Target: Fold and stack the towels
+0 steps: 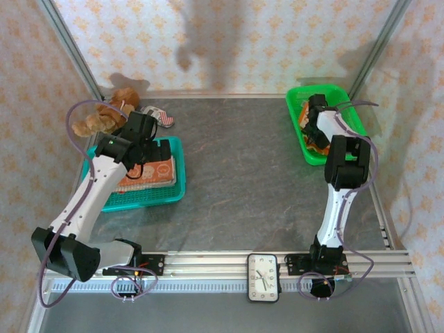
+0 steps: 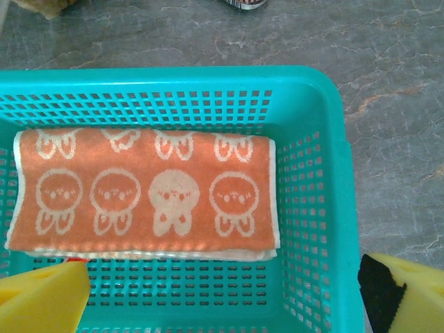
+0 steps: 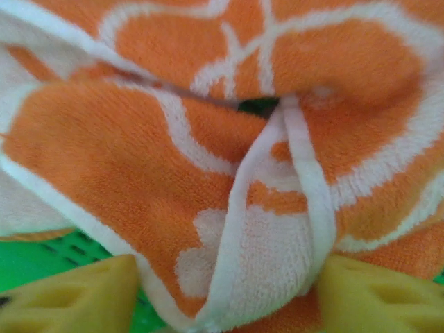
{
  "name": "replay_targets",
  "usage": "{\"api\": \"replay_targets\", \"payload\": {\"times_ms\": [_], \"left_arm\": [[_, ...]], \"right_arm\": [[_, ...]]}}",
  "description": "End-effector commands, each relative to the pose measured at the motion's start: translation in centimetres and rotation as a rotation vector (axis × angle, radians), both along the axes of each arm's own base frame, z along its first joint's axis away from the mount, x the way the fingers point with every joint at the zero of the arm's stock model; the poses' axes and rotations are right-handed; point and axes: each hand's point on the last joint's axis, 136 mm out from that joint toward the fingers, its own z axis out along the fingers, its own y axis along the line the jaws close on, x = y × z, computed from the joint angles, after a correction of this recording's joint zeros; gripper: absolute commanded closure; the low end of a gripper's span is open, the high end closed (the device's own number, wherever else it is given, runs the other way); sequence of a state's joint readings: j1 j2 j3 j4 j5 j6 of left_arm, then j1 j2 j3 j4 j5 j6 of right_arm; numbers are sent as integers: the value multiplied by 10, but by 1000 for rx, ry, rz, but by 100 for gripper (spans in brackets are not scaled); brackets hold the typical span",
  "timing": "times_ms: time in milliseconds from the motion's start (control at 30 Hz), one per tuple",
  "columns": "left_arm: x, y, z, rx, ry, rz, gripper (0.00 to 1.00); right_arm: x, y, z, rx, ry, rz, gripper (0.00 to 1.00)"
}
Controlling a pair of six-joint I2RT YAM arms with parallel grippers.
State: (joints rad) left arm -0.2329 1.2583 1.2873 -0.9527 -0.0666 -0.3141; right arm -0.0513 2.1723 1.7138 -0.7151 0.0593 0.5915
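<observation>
**Right fingers bracket a fold of towel in the green basket; the grab may come up thin or tangled.**

The right gripper (image 3: 229,295) is down in the green basket (image 1: 296,125), its fingers at a middling width on either side of a raised ridge of the crumpled towel (image 3: 139,152). They do not pinch it yet. The ridge is a narrow hem, so a lift could let it slide free, or drag up a bunched wad that will not spread flat on the table (image 1: 243,180). Cloth heaped beneath may cling and come along, or tip the light basket. The left gripper (image 2: 222,298) hangs with fingers wide and empty above the teal basket (image 2: 208,76), where the folded towel (image 2: 146,191) lies flat over cream layers. A careless descent there would likely skew that stack.
</observation>
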Motion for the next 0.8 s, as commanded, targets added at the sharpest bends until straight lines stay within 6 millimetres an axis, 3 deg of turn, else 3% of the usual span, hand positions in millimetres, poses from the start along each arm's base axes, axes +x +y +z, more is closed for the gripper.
{"api": "replay_targets", "payload": {"times_ms": [0, 67, 167, 333, 433, 600, 767], "left_arm": [[-5, 11, 2, 34, -7, 36, 0], [-4, 12, 4, 36, -9, 39, 0], [-1, 11, 6, 31, -25, 36, 0], [6, 5, 2, 8, -31, 21, 0], [12, 0, 0, -8, -28, 10, 0], [25, -9, -1, -34, -18, -10, 0], [36, -17, -2, -60, -16, -27, 0]], "right_arm": [[5, 6, -1, 41, 8, -1, 71], [4, 5, 9, 35, -14, 4, 100], [6, 1, 49, -6, -94, 26, 100], [2, -2, 144, -114, -255, 97, 100], [-6, 7, 195, -146, -344, 160, 100], [-25, 42, 276, -196, -490, 307, 100], [-55, 90, 339, -219, -634, 483, 100]]}}
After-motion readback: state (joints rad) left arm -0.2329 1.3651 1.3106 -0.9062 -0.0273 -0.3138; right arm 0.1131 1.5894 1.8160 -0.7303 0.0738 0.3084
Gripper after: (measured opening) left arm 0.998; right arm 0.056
